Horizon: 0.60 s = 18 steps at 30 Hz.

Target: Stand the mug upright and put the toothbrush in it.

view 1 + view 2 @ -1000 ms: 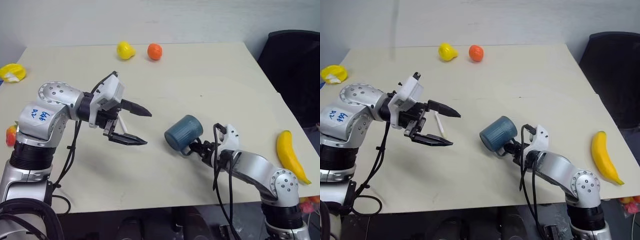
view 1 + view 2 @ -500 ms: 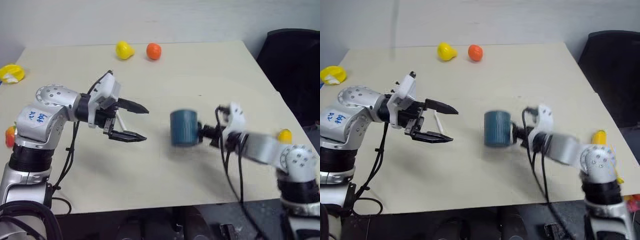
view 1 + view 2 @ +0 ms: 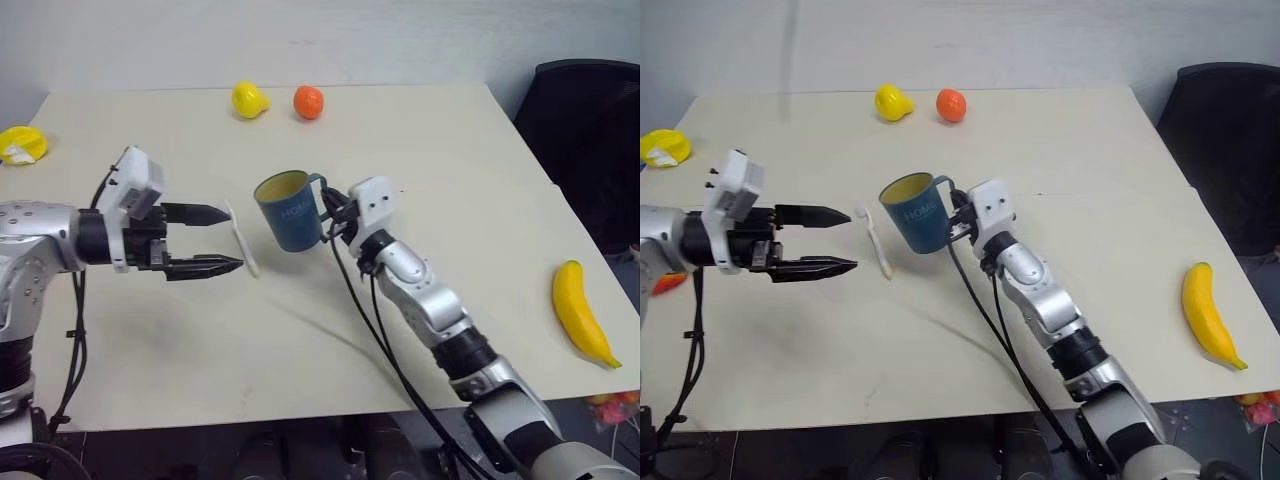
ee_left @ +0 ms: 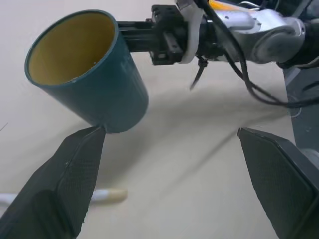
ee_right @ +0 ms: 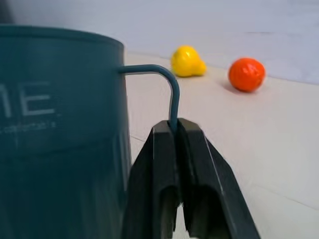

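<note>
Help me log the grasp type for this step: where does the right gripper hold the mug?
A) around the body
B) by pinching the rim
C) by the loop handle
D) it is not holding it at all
C: the right gripper is shut on the thin loop handle of the mug, clamped between its two black fingers, with the mug's mouth facing up.
</note>
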Each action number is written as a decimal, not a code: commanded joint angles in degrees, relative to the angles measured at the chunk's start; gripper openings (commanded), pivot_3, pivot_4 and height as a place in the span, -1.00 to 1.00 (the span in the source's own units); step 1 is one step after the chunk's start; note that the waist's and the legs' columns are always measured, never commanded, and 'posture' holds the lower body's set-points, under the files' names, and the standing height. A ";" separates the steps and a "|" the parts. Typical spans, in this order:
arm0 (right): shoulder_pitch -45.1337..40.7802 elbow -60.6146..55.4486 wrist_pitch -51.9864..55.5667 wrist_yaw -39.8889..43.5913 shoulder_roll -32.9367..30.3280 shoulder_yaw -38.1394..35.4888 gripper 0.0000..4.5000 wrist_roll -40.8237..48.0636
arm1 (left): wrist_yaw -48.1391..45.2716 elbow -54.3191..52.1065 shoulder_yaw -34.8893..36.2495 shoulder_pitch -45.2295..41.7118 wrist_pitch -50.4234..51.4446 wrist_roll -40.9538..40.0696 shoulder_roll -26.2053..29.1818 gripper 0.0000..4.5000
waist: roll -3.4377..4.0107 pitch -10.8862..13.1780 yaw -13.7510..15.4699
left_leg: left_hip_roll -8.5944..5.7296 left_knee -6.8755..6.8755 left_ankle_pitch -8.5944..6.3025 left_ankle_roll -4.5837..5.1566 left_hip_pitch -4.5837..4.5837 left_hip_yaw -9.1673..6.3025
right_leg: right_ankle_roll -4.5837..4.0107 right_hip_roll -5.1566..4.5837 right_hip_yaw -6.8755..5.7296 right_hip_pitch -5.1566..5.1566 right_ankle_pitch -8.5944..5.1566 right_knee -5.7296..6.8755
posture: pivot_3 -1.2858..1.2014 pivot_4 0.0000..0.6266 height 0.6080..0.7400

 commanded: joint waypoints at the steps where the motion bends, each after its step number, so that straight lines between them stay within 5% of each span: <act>1: 1.21 2.88 -5.54 2.61 2.23 -2.88 -0.99 -3.83 | 0.64 -0.62 2.08 0.33 -0.85 -0.41 1.68 1.00 | 0.00 0.00 -0.05 | -0.02 0.00 0.00 0.01 0.00 0.00 | 0.00 -0.02 0.00 0.00 0.00 0.00 | 0.03 -0.52 1.00; 9: 8.47 3.96 -8.09 6.53 3.64 -7.23 -0.99 -7.81 | 0.72 3.68 0.48 -0.78 -2.98 0.58 2.65 1.00 | 0.00 0.00 -0.23 | 0.01 0.00 0.01 -0.04 0.13 0.05 | -0.03 0.02 0.00 0.04 -0.02 0.10 | 0.03 -0.52 1.00; 12: 10.21 2.10 -7.58 8.51 3.31 -8.47 -0.69 -8.21 | 1.30 6.95 -1.42 -1.68 -4.25 2.20 2.16 1.00 | 0.00 0.00 -0.23 | 0.01 0.00 0.02 -0.06 0.17 0.05 | -0.09 0.03 0.01 0.03 -0.05 0.23 | 0.03 -0.52 1.00; 18: 13.86 -8.68 -1.19 10.90 -0.02 -9.64 0.21 -10.65 | 7.07 9.04 -2.30 -4.48 -2.86 3.19 -1.33 1.00 | -0.01 0.00 -0.09 | 0.00 0.00 0.02 -0.08 0.15 0.05 | -0.11 0.03 0.01 -0.01 -0.07 0.27 | 0.03 -0.52 1.00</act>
